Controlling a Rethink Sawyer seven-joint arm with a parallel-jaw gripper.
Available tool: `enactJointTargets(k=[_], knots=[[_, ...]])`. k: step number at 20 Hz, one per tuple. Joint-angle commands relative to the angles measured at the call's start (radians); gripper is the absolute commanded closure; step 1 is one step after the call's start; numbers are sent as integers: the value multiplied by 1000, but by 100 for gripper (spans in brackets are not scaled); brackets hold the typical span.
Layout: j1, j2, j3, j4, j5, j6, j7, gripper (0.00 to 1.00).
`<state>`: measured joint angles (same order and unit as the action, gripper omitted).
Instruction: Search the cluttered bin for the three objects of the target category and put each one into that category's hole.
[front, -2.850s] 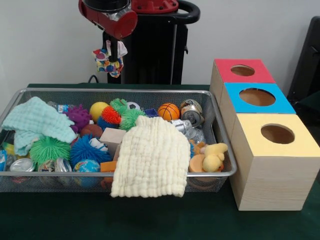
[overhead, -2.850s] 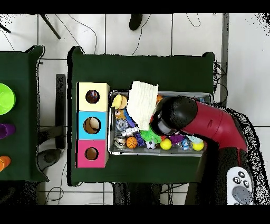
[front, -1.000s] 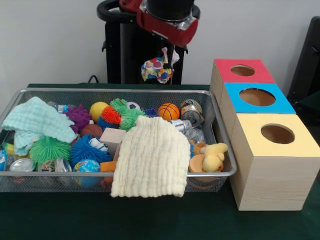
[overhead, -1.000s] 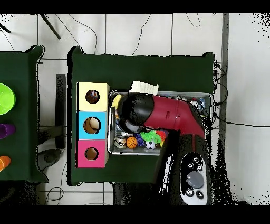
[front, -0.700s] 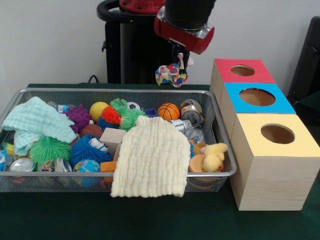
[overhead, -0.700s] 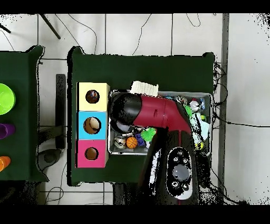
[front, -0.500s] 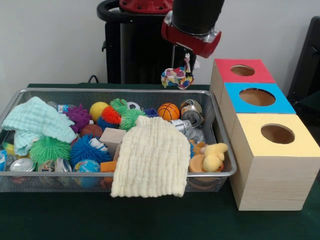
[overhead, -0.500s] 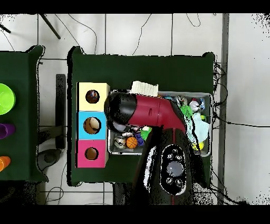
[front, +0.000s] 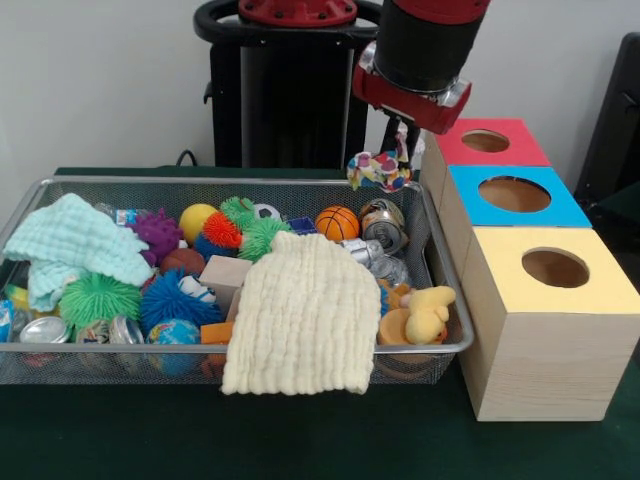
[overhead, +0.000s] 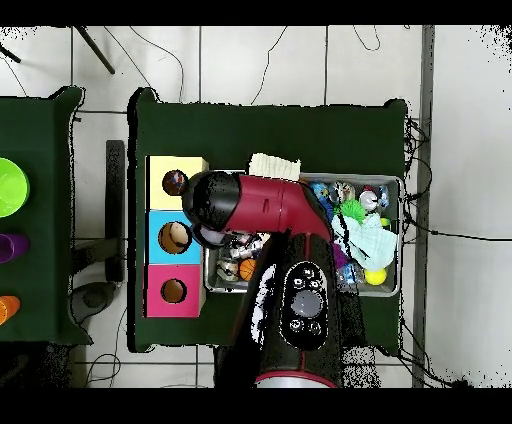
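My gripper (front: 400, 148) is shut on a small patterned cloth (front: 379, 170) of many colours. The cloth hangs in the air over the far right corner of the wire bin (front: 250, 183), just left of the red-topped box (front: 455, 150). To the right stand three wooden boxes in a row, each with a round hole: red (front: 486, 141), blue (front: 514, 193) and yellow (front: 555, 268). A pale yellow cloth (front: 300, 315) drapes over the bin's front rim, and a mint cloth (front: 70, 245) lies at its left end. In the overhead view the arm (overhead: 240, 205) hides the gripper and reaches to the boxes (overhead: 175, 237).
The bin holds several spiky balls (front: 95, 298), a small basketball (front: 337, 222), cans (front: 383, 225), a wooden block (front: 225, 272) and a yellow duck (front: 428, 312). In the overhead view a green cup (overhead: 8, 186) stands on a side table at the left.
The gripper has carried the patterned cloth from above the middle of the bin's back across to the right, and slightly lower, up to the red box.
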<state>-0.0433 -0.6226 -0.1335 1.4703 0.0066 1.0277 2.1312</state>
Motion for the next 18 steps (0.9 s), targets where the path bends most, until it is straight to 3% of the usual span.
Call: enactJointTargets(k=[1, 18], knots=[[16, 68, 1, -66, 57, 69, 273, 100], [71, 138, -49, -167, 134, 122, 299, 100]])
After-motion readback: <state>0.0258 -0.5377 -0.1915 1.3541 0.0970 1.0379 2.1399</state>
